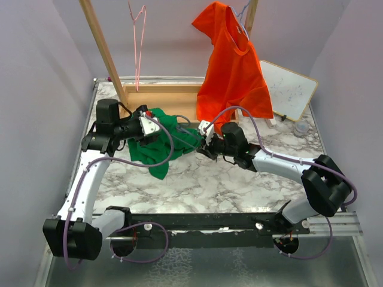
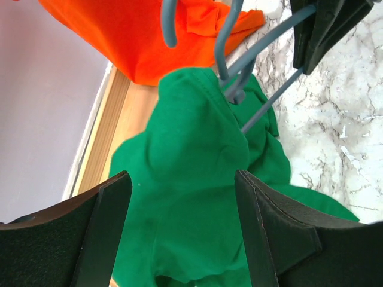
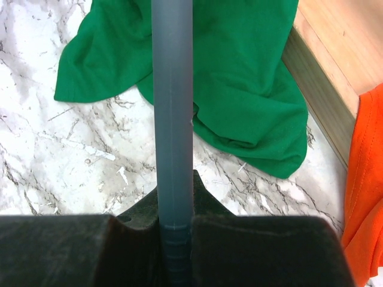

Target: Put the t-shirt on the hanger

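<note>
The green t-shirt (image 1: 157,143) lies bunched on the marble table (image 1: 239,179), against the wooden base. The blue-grey hanger (image 1: 189,140) pokes into it from the right. My right gripper (image 1: 206,139) is shut on a hanger bar (image 3: 172,89), seen close in the right wrist view, jaws (image 3: 173,221) clamped around it. In the left wrist view the t-shirt (image 2: 191,179) is draped over one end of the hanger (image 2: 230,48), whose hook curls up. My left gripper (image 2: 182,179) is open, fingers wide apart just above the fabric; it sits at the shirt's left (image 1: 145,124).
An orange-red t-shirt (image 1: 233,72) hangs on a pale lilac hanger at the back right. A pink wire hanger (image 1: 139,36) hangs back left. A wooden frame (image 1: 161,95) with slanted posts stands behind the shirt. A small whiteboard (image 1: 287,89) leans at the right.
</note>
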Robot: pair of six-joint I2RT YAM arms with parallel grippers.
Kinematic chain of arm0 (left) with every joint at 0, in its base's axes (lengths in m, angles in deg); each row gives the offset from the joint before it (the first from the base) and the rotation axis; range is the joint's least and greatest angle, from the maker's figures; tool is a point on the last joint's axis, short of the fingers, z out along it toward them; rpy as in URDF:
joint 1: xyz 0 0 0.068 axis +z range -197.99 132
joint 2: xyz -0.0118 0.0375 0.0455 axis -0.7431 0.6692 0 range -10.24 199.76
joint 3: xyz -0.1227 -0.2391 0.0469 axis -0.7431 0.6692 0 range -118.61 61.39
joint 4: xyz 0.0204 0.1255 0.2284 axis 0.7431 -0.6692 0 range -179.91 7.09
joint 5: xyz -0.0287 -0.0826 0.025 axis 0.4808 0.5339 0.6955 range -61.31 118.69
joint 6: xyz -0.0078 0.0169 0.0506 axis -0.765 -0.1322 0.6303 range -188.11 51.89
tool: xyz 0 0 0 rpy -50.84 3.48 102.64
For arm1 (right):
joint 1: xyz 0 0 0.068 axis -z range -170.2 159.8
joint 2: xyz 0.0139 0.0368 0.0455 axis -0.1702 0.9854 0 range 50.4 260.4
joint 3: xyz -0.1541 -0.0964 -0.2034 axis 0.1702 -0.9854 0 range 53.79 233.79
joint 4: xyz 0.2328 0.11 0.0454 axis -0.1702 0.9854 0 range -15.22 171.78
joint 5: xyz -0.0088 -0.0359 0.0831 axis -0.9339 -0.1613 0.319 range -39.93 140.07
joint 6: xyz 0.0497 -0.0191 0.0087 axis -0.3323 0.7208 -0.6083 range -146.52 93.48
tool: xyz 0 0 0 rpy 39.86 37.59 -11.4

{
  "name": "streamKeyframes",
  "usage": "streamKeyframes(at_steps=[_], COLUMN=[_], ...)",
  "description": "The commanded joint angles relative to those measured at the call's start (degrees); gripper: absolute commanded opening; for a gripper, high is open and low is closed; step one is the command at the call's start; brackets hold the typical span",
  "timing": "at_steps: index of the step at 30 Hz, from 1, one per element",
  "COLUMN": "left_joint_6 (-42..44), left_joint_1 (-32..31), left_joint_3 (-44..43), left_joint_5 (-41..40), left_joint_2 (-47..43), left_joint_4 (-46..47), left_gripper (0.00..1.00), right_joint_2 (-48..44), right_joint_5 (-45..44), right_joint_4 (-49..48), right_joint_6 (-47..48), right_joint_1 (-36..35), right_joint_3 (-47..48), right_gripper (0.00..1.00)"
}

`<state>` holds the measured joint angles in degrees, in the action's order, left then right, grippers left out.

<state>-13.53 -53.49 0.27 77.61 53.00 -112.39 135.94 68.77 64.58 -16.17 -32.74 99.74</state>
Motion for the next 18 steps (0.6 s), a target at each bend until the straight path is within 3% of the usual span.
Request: streamKeyframes(at_steps=[1, 10, 15, 18], left_joint_6=[0.88, -1.04, 5.69, 10.28], left_joint_1=[0.66, 0.66, 0.43, 0.15], left_joint_3=[1.97, -3.26, -5.84, -7.96], left_joint_5=[-2.41, -0.91, 5.51, 9.70], left_joint_2=[0.27, 7.98, 11.17, 12.95], left_joint_4=[1.55, 11.77, 5.46, -2.89], left_gripper=[0.72, 0.73, 0.72, 0.69], right_joint_2=[-1.14, -1.70, -2.51, -2.83], right_joint_5=[1.56, 3.49, 4.14, 4.12], right_joint_4=[-5.29, -2.09, -1.67, -1.75], right_joint_6=[0.42, 3.74, 4.48, 4.75], right_joint_1=[-0.19, -0.26, -0.24, -0.26], right_joint_3=[0.66, 1.12, 0.96, 0.84], right_gripper=[0.01, 0.01, 0.01, 0.01])
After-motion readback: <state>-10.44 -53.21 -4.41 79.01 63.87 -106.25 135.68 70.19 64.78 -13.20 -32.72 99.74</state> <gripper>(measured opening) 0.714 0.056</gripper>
